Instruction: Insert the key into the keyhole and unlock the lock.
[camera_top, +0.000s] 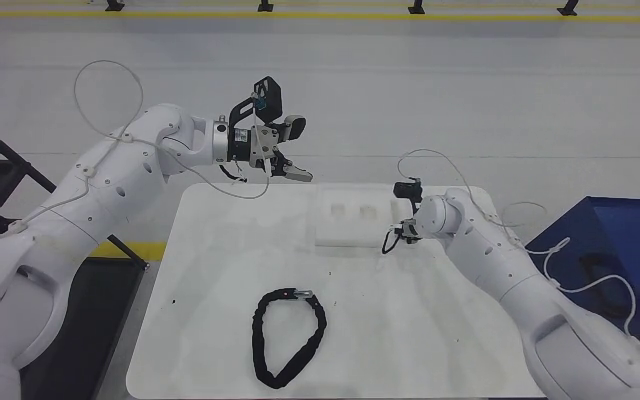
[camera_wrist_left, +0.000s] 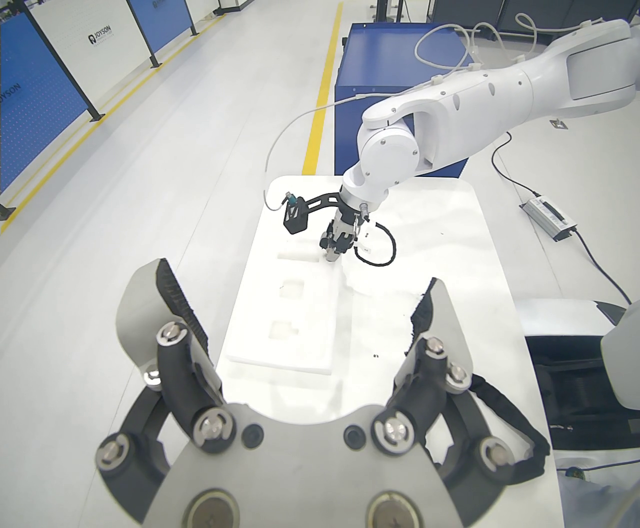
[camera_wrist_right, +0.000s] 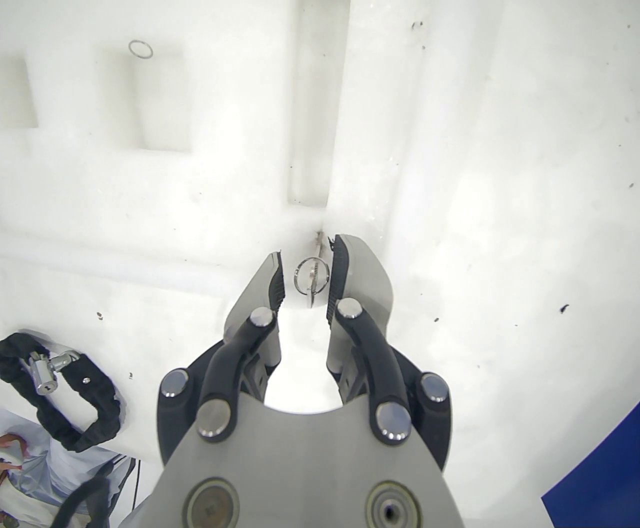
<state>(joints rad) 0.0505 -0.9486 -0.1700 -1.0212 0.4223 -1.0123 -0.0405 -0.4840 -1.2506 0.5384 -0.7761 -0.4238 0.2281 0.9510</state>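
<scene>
Barely started. Your right gripper (camera_wrist_right: 304, 257) straddles the small silver ringed key (camera_wrist_right: 312, 277) standing in the white foam block (camera_wrist_right: 150, 200), fingers apart, unclamped. Left gripper (camera_wrist_left: 295, 287) gapes empty above the white table's (camera_top: 200, 300) far edge. Black fabric-sleeved chain lock (camera_top: 288, 335) near front edge, untouched.

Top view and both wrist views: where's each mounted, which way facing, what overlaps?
Top view: above the arms, looking down at the table; left arm, right arm, foam block and chain lock show.
Left wrist view: on the left wrist, facing along the table toward the right arm; own open jaws in foreground.
Right wrist view: on the right wrist, low over the foam block, looking down; own jaws flank the key.
Shared: foam block and chain lock in all three.
</scene>
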